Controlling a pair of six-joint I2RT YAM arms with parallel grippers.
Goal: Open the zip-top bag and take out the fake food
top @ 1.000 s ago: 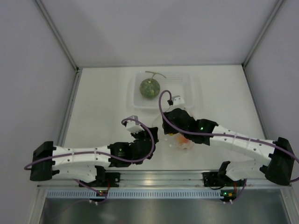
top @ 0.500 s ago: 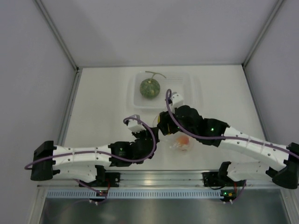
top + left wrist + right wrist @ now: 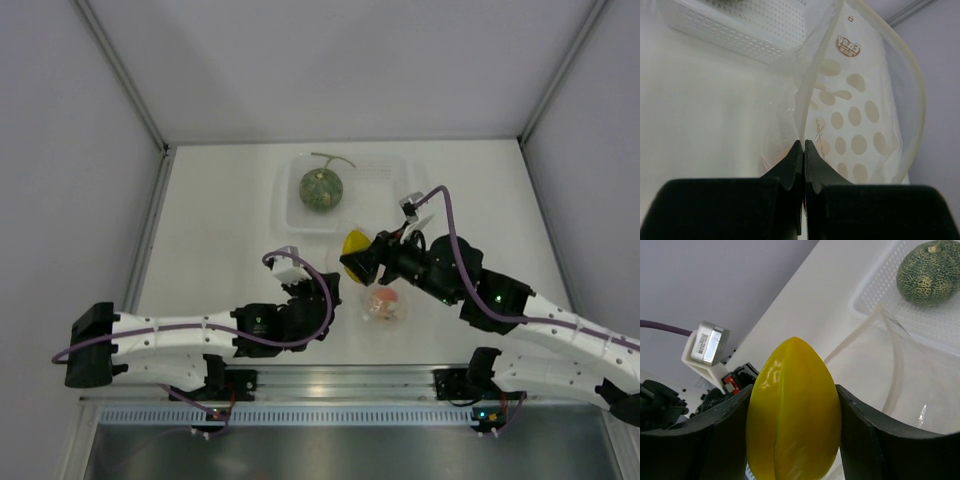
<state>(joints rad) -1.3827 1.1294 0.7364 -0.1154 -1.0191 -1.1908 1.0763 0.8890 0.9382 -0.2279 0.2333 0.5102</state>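
Note:
The zip-top bag [image 3: 385, 300] lies open near the table's front middle, with the orange-red fruit [image 3: 384, 302] inside it. My left gripper [image 3: 322, 290] is shut on the bag's left rim; in the left wrist view the jaws [image 3: 803, 146] pinch the clear edge of the dotted bag [image 3: 855, 115]. My right gripper [image 3: 357, 256] is shut on the yellow fruit [image 3: 352, 243] and holds it above the bag's far-left side; in the right wrist view the yellow fruit [image 3: 794, 415] fills the gripper [image 3: 794, 390]. The green melon [image 3: 320, 188] sits in the tub.
The rigid clear tub [image 3: 395, 185] stands at the back middle of the table; it also shows in the right wrist view [image 3: 940, 322] with the melon [image 3: 927, 270], and in the left wrist view [image 3: 735, 30]. Grey walls enclose the table on three sides.
My right gripper has come up out of the bag with the yellow fruit in it. The orange-red fruit now shows uncovered. The left gripper has stayed put.

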